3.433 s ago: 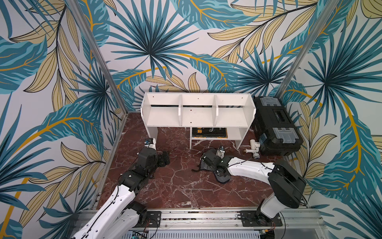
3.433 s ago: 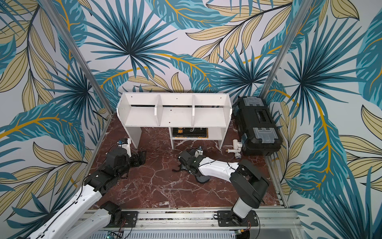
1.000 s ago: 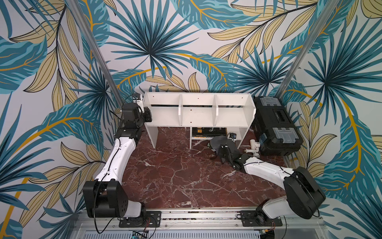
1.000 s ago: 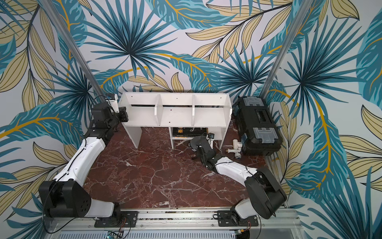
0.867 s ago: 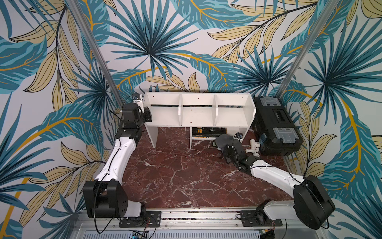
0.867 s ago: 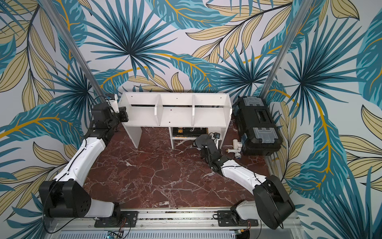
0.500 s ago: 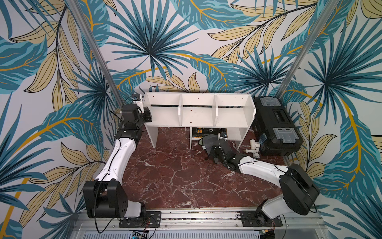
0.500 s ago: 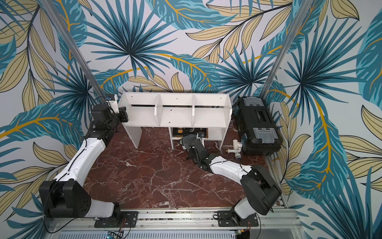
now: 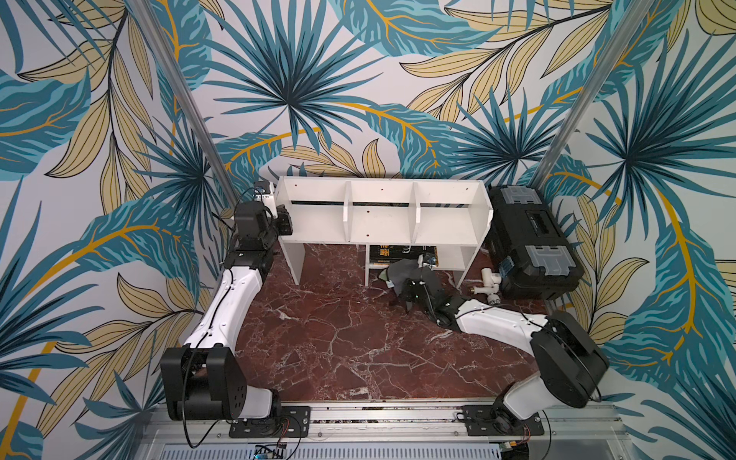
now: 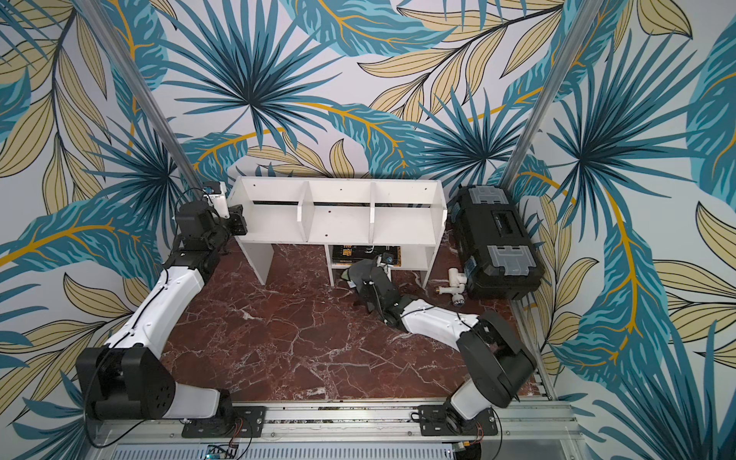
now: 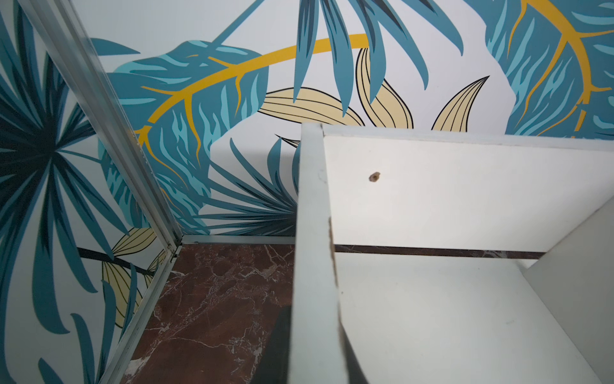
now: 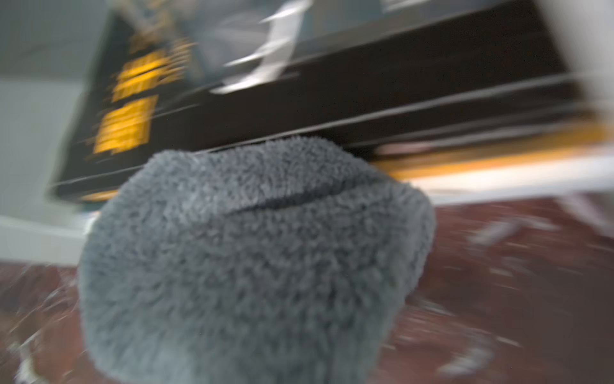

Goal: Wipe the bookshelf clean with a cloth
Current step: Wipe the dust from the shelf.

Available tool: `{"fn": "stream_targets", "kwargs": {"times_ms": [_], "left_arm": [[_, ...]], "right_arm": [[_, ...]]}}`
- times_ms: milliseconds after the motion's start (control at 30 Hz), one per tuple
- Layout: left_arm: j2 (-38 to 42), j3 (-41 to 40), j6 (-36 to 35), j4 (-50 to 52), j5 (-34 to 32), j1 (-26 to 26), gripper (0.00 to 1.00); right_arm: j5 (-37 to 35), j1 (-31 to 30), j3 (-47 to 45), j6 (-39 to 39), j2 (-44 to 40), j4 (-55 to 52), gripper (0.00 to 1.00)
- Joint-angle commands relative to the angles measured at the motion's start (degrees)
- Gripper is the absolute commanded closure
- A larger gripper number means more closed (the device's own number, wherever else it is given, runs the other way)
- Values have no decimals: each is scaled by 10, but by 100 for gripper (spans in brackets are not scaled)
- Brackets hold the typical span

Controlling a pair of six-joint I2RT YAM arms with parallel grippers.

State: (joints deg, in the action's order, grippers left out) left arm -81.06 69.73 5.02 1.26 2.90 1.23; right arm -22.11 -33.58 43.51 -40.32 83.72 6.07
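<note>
Two tight grips: left jaws on the bookshelf (image 9: 382, 225) end panel, right jaws on the cloth (image 9: 400, 271).

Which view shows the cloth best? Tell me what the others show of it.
Right wrist view: the cloth fills the lower middle of the frame, its grey fibres sharp. Both top views show it only as a small dark wad by the lower cubby of the bookshelf. The left wrist view misses it.
</note>
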Motion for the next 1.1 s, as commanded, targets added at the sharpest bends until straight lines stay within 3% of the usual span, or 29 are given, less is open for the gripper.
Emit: {"fn": "stream_targets", "kwargs": {"times_ms": [0,167,333,433,500,633,833,1067], "left_arm": [[-7,-23,75,14,34,3,100],[-7,-21,72,17,33,5,100],[-6,-21,71,17,36,7,100],[-4,-21,73,17,38,7,100],[-4,-21,72,17,41,7,100],[-1,-23,73,16,42,7,100],[-1,-25,75,14,46,7,100],[2,-28,74,13,44,7,100]], "right_arm": [[-27,66,-52,10,-83,-45,100],[-19,176,-57,73,-192,-143,100],[-36,190,7,121,-253,-221,100],[0,186,42,123,-250,-239,100],[17,162,62,122,-235,-244,100],[-35,53,112,134,-194,-246,100],[-45,-82,226,129,-67,-213,100],[-18,-141,348,99,89,-164,100]]}}
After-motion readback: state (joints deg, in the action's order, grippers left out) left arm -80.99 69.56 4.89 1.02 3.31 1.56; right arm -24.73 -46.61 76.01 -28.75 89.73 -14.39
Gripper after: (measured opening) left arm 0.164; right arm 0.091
